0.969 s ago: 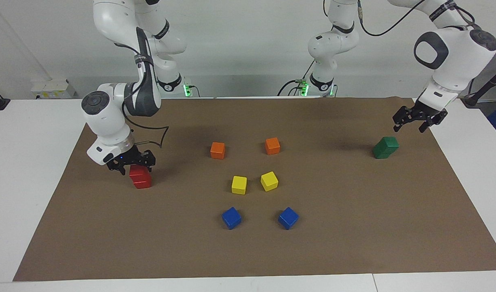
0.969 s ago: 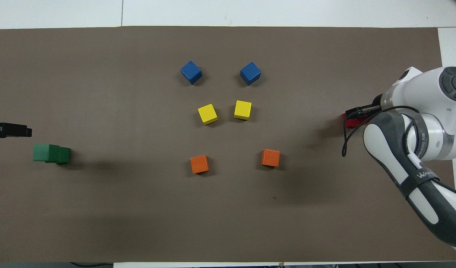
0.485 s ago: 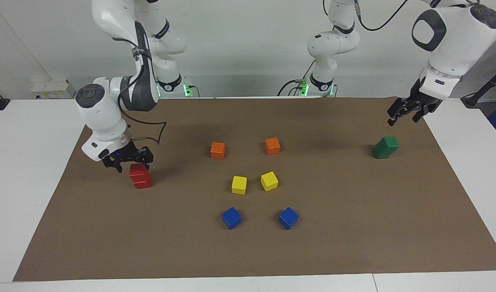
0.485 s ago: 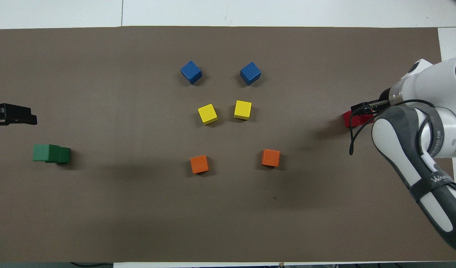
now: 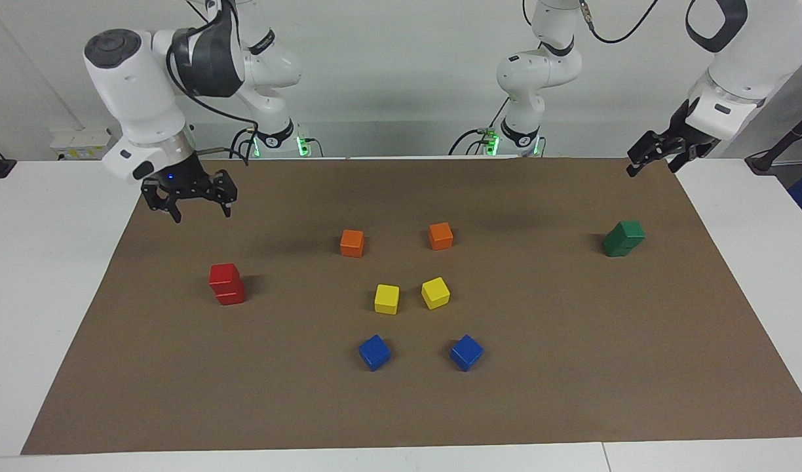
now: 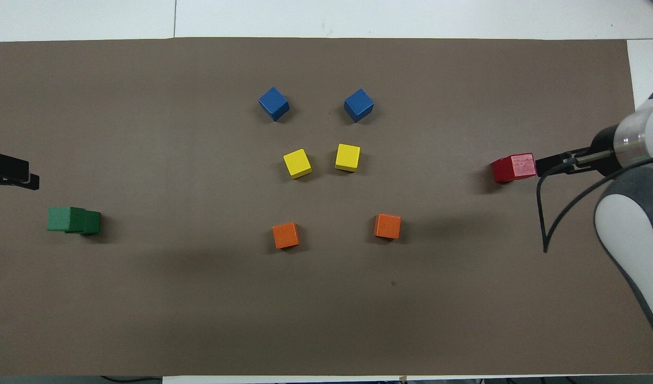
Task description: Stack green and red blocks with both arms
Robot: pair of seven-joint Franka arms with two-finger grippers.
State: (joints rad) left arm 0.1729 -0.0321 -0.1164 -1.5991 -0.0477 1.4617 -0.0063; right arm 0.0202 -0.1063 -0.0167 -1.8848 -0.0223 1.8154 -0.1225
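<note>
Two red blocks (image 5: 226,283) stand stacked, the upper one slightly askew, toward the right arm's end of the brown mat; the overhead view shows the stack (image 6: 513,168) uncovered. My right gripper (image 5: 201,213) hangs open and empty high over the mat, well clear of that stack, and it shows from above with part of the arm. Two green blocks (image 5: 624,237) sit stacked and offset toward the left arm's end, also seen from overhead (image 6: 73,220). My left gripper (image 5: 653,164) is raised over the mat's edge there, open and holding nothing, its tips (image 6: 12,175) showing from above.
Between the two stacks lie two orange cubes (image 5: 352,242) nearest the robots, then two yellow cubes (image 5: 386,299), then two blue cubes (image 5: 374,352) farthest from them. The brown mat (image 5: 571,367) covers most of the white table.
Both grippers have risen and drawn back from their stacks, the right one lifting off the red stack. The blocks have not moved.
</note>
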